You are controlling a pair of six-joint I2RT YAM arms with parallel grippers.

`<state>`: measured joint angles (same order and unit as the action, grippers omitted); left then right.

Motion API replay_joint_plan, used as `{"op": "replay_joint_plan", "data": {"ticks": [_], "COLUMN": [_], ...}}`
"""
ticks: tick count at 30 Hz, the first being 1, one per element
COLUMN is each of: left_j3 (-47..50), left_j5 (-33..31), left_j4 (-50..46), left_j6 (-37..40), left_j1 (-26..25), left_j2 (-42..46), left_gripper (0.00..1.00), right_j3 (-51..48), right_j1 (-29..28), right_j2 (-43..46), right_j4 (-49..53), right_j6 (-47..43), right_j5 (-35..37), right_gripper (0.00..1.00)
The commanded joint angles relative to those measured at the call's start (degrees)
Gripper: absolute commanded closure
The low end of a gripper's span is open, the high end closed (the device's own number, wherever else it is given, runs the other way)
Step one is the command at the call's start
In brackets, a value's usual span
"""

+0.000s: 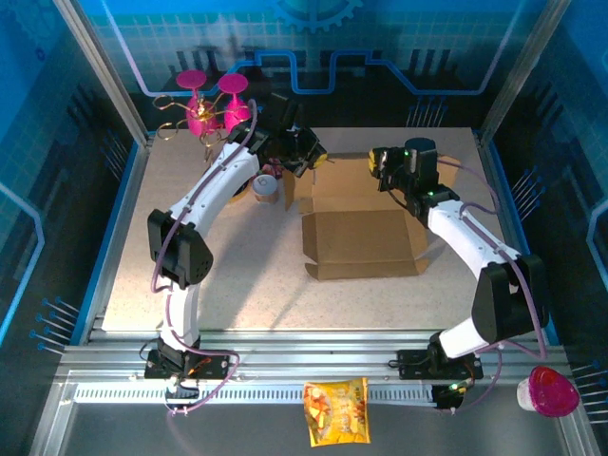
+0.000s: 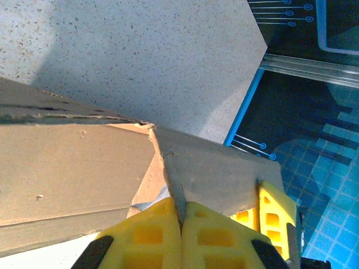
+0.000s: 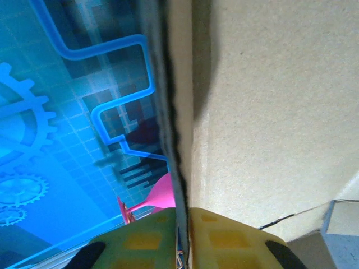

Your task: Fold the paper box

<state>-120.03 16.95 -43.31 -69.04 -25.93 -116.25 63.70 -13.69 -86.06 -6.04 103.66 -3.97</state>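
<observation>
Left tool (image 2: pixel 182 218) and right tool (image 3: pixel 184 227) each pinch a raised wall of the paper box (image 1: pixel 366 237) on the tabletop (image 1: pixel 190 275); it looks light, stiff, bendable along scored folds; edges suit gripping.

I can read no lettering, number or brand from here. The yellow snack packet (image 1: pixel 335 410) at the near edge carries print too small to make out. The blue back wall (image 1: pixel 380 38) bears a gear emblem (image 1: pixel 318 9); the paper box (image 1: pixel 366 237) shows bare brown card.

table (image 1: pixel 247 285): speckled | on it: paper box (image 1: pixel 361 239), small cup (image 1: pixel 265 188)
</observation>
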Motion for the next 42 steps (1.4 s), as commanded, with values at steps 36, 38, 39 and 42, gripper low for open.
{"op": "replay_joint_plan", "data": {"ticks": [36, 38, 39, 42], "left_j3": [68.8, 69.4, 69.3, 68.1], "left_j5": [4.6, 5.4, 5.5, 5.6], "left_j4": [57.5, 65.2, 68.0, 73.2], "left_j6": [-6.5, -9.2, -10.3, -11.4], "left_j1": [8.2, 7.9, 7.6, 7.0], "left_j2": [17.8, 15.0, 13.6, 10.8], "left_gripper": [0.77, 0.74, 0.73, 0.68], "right_j3": [12.1, 11.8, 11.8, 12.0], "right_j1": [6.5, 7.1, 7.4, 7.8], "right_j2": [6.4, 7.4, 7.8, 8.3], "right_j4": [23.2, 23.8, 24.0, 24.4], "right_j6": [4.6, 5.0, 5.1, 5.4], "right_j5": [-5.3, -5.5, -5.5, -5.8], "right_gripper": [1.00, 1.00, 1.00, 1.00]}}
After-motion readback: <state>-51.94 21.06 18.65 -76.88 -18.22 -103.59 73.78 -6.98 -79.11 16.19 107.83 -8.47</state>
